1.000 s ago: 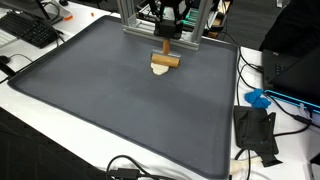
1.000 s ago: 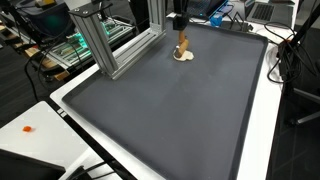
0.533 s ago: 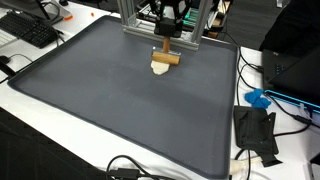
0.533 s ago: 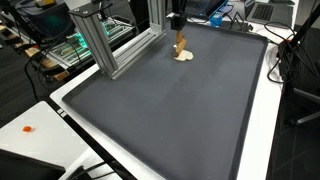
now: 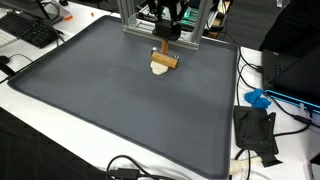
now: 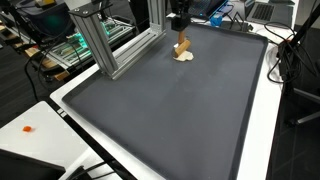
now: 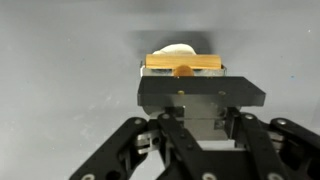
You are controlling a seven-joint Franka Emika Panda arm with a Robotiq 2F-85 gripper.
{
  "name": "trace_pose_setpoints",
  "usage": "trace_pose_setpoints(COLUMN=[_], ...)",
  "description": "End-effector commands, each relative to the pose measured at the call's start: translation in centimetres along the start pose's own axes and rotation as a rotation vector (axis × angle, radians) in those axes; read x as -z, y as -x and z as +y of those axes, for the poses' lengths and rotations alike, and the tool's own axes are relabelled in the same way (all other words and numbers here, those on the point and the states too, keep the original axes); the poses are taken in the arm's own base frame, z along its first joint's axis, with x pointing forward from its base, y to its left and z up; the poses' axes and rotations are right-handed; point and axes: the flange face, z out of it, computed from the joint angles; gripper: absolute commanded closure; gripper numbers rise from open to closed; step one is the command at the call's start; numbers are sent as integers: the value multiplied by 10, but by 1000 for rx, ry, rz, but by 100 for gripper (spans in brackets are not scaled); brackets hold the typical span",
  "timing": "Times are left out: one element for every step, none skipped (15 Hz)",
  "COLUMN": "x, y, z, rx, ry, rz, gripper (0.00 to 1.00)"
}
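My gripper [image 5: 166,32] is at the far end of a dark grey mat [image 5: 110,100], also seen in the other exterior view [image 6: 178,20]. It is shut on the upright stick of a small wooden tool [image 5: 164,60] with a roller across its end, held at or just above a cream-coloured lump of dough on the mat [image 6: 170,110]. The tool [image 6: 182,50] hangs straight down from the jaws. In the wrist view the wooden roller [image 7: 183,62] and the cream dough behind it show beyond the black jaws [image 7: 198,95], whose tips are hidden by the gripper body.
An aluminium frame [image 5: 130,15] stands right behind the gripper, its posts also in an exterior view [image 6: 100,40]. A keyboard [image 5: 30,30] lies off the mat's corner. A blue object [image 5: 258,98], a black device [image 5: 255,130] and cables lie on the white table beside the mat.
The gripper and the wooden tool have shifted slightly, the tool appearing a little higher over the mat than before. Nothing else moved.
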Motion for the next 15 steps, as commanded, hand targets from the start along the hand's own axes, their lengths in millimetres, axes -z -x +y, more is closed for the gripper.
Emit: trace_pose_setpoints(x=[-24,-24,-25,-27,-29,-30,-30,-30,-30,-30,-31,-31,-31,-31,-31], y=[1,-1,-2,-3,-5,-6,-5,-4,-3,-2,-1,0,-1,-1,-1], z=[11,12,13,14,15,16,15,13,11,9,6,4,3,1,1], rx=[-160,-203,-240,-280,-325,-366,-408,-439,-462,-473,-480,-484,-482,-484,-490], ry=[9,9,17,23,29,36,49,55,56,57,53,52,47,44,44], rz=[38,50,66,76,79,81,65,46,24,-2,-30,-52,-74,-92,-104], gripper=[78,78,78,78,78,78,78,78,78,78,78,78,78,78,78])
